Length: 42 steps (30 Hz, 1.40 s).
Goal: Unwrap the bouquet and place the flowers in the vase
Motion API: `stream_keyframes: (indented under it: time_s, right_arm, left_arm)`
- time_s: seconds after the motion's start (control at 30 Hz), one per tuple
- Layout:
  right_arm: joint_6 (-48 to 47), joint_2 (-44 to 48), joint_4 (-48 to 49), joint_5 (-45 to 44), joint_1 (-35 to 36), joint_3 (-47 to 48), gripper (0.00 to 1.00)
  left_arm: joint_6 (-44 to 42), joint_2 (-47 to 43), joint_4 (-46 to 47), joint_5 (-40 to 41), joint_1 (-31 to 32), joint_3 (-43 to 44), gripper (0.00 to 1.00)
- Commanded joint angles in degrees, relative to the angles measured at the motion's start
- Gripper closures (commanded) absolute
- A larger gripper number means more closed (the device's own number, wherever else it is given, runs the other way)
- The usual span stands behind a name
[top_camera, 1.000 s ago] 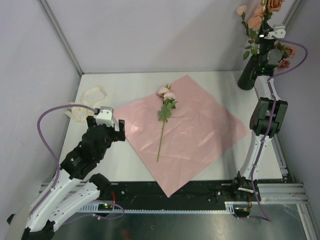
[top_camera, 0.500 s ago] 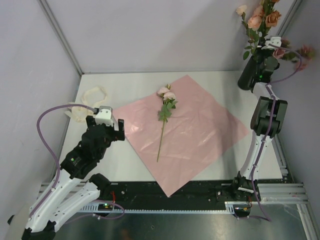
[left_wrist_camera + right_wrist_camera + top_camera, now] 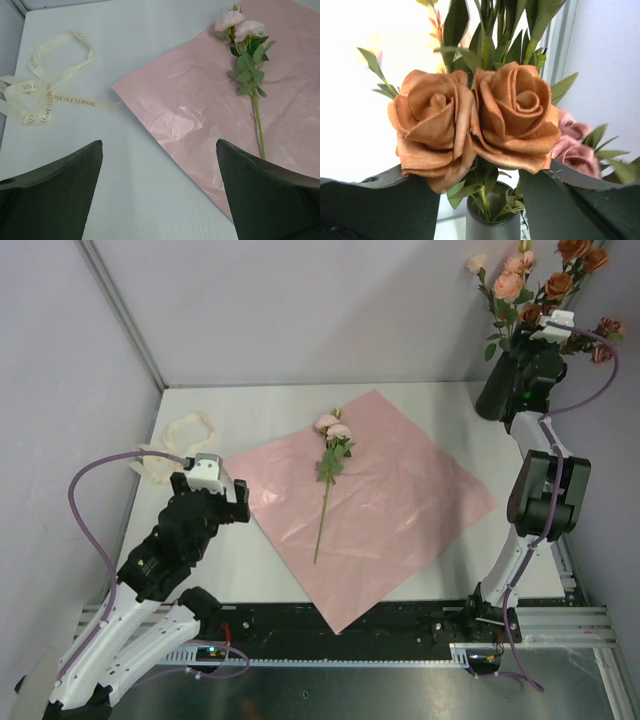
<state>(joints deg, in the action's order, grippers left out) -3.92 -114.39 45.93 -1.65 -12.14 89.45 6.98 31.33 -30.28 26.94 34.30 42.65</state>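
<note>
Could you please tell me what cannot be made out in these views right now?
Top view: the right arm hides part of the vase; the ribbon's print is too small.
Right wrist view: the bottom edge cuts off the vase's body.
Left wrist view: a finger hides the lone flower's stem end; the ribbon leaves the left edge.

One square sheet of crinkled pink paper (image 3: 400,510) lies spread flat. On it rests one loose green-stemmed artificial flower (image 3: 325,495) bearing two pale pink blooms (image 3: 333,426). Left of the sheet lies one looped cream ribbon (image 3: 175,445) with gold lettering. Beyond the sheet's right corner stands one tall matte black vase (image 3: 493,395). The leafy roses (image 3: 510,285) in it show roughly eight blooms from above; the stems are too crowded to count. Close up, two of them are rust-orange (image 3: 512,110). Two white-and-black robot arms (image 3: 160,550) flank the sheet, one each side.
</note>
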Motion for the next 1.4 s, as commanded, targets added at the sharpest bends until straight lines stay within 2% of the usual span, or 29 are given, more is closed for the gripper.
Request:
stream_keyframes:
  time_s: [0.0,0.1,0.3,0.43,0.57,0.63,0.9,1.1,1.37]
  right_arm:
    - [1.8,9.1,-8.5,-3.5,1.6,-2.1,0.34]
    - [3.3,12.9,-17.4,-6.5,3.1,-3.0,0.3]
    - [6.5,16.1,-32.2,-8.3,4.8,-1.7,0.3]
    - [7.8,12.1,-44.8,-7.4,3.7,7.6,0.32]
    - [12.1,6.5,-61.4,-6.7,1.6,19.1,0.35]
    - [14.3,5.3,-66.8,-6.5,0.6,21.8,0.36]
    - [19.5,5.6,-78.0,-1.6,-0.9,26.0,0.36]
    - [20.1,8.1,-84.7,2.8,-0.8,26.6,0.16]
    - [21.1,16.5,-85.5,7.0,0.8,20.8,0.15]
  left_arm:
    - [0.6,-0.8,1.0,-0.8,-0.4,1.9,0.0]
    - [0.6,-1.5,1.0,-0.4,-0.4,1.7,0.0]
    - [0.7,-2.5,1.0,0.0,-0.4,1.3,0.0]
    - [0.8,-2.8,1.1,-0.4,-0.5,1.3,0.0]
    - [0.8,-2.8,1.0,-0.5,-0.4,1.4,0.0]
    - [0.9,-2.8,1.1,-0.3,-0.4,1.4,0.0]
    - [0.9,-2.9,1.1,-0.1,-0.4,1.3,0.0]
    - [0.9,-3.3,1.0,-0.3,-0.4,1.2,0.0]
    - [0.8,-3.6,1.1,-0.7,-0.4,1.3,0.0]
